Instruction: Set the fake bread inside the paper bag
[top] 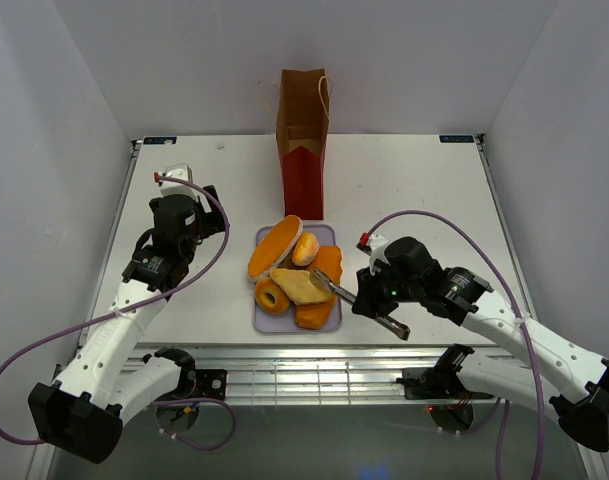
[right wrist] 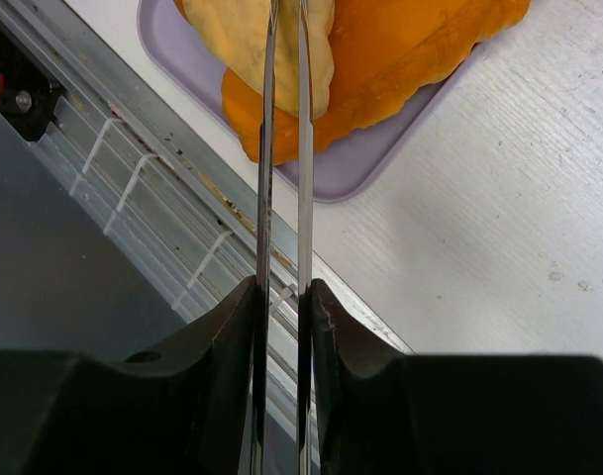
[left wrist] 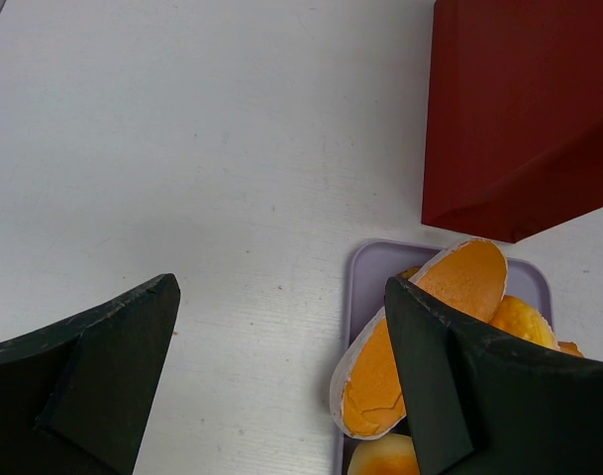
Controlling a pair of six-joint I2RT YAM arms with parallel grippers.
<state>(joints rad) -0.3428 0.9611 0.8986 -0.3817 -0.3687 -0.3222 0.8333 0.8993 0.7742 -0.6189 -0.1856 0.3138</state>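
The fake bread lies on a lavender tray (top: 261, 237): a long orange loaf (top: 274, 247), a bun (top: 305, 248), a ring donut (top: 272, 296), a tan flat wedge (top: 302, 286) and orange pieces (top: 324, 266). The paper bag (top: 302, 130) stands upright behind the tray, brown above and red below. My right gripper (top: 372, 294) is shut on metal tongs (top: 344, 292), whose tips pinch the wedge (right wrist: 237, 40). My left gripper (top: 196, 218) is open and empty over bare table left of the tray; the loaf (left wrist: 459, 282) and the bag (left wrist: 524, 109) show in its view.
The tray's near edge (right wrist: 351, 168) lies close to the table's front rim and the metal rails below it (right wrist: 162, 168). White walls enclose the table on three sides. Purple cables loop from both arms.
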